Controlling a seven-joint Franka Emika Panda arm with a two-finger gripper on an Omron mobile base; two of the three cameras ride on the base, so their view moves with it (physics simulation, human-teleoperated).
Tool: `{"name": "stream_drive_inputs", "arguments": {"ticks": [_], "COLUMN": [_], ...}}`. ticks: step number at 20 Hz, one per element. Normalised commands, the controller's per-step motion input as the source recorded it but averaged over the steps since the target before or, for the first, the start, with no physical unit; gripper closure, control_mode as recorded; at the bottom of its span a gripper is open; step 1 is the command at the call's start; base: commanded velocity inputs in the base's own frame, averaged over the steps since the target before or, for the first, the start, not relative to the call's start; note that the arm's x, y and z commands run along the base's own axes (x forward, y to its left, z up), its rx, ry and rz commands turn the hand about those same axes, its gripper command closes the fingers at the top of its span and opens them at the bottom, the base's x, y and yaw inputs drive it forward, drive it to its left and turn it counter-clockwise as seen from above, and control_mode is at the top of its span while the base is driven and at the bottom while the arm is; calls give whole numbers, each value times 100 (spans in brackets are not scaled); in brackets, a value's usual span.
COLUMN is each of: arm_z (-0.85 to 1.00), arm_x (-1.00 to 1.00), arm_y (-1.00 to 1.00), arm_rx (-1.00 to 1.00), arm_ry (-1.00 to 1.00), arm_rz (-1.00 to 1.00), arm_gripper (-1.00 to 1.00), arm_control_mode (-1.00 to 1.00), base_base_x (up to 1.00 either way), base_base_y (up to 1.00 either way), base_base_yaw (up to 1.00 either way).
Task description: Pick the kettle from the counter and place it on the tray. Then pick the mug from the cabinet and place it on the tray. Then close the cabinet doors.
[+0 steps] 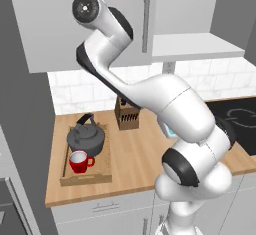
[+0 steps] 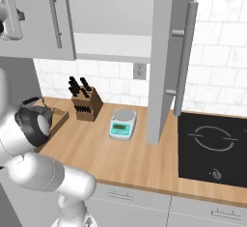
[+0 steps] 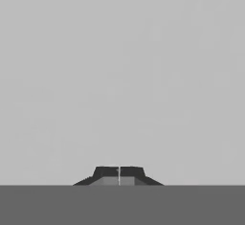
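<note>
Closed tight, the hand [image 3: 119, 176] has its two dark fingertips [image 3: 106, 174] pressed together with nothing between them, facing a flat pale grey surface up close. From the base views the arm [image 1: 170, 104] reaches up and left, its wrist up against the left cabinet door [image 1: 75, 24], just left of that door's vertical bar handle [image 1: 146, 18].

Down on the tabletop [image 1: 135, 154], the tray [image 1: 85, 176] sits well left of the knife block [image 1: 126, 113], near the tabletop's left end. The kettle [image 1: 86, 138] is on the tray, at its back half, black handle arched over the lid. The red mug [image 1: 80, 161] stands on the tray too, right in front of the kettle, touching or nearly touching it, with its side handle pointing right and its white inside showing.

Above the knife block, the cabinet [image 1: 195, 46] shows its pale shelf floor to the right of the left door. From the right base view the right cabinet door [image 2: 166, 62] swings out wide over the tabletop, edge toward the camera, its long bar handle [image 2: 185, 59] facing right. A small kitchen scale [image 2: 122, 124] sits on the tabletop right of the knife block, just left of that open door's lower edge. Further right of the knife block lies the black cooktop [image 2: 212, 148].
</note>
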Motion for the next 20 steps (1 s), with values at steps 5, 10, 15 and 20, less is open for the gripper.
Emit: {"name": "stream_drive_inputs", "arguments": {"ticks": [5, 10, 15, 20], "arm_z": [-12, -17, -83, -57], "arm_x": [59, 36, 9, 49], "arm_y": [-2, -10, -23, -28], "arm_rx": [1, 4, 8, 14], "arm_ry": [1, 0, -18, -20], "arm_rz": [0, 0, 0, 0], "arm_gripper": [100, 100, 100, 100], "arm_control_mode": [-100, -100, -100, -100], "base_base_x": [0, 0, 0, 0], "base_base_y": [0, 0, 0, 0], "base_base_yaw": [0, 0, 0, 0]}}
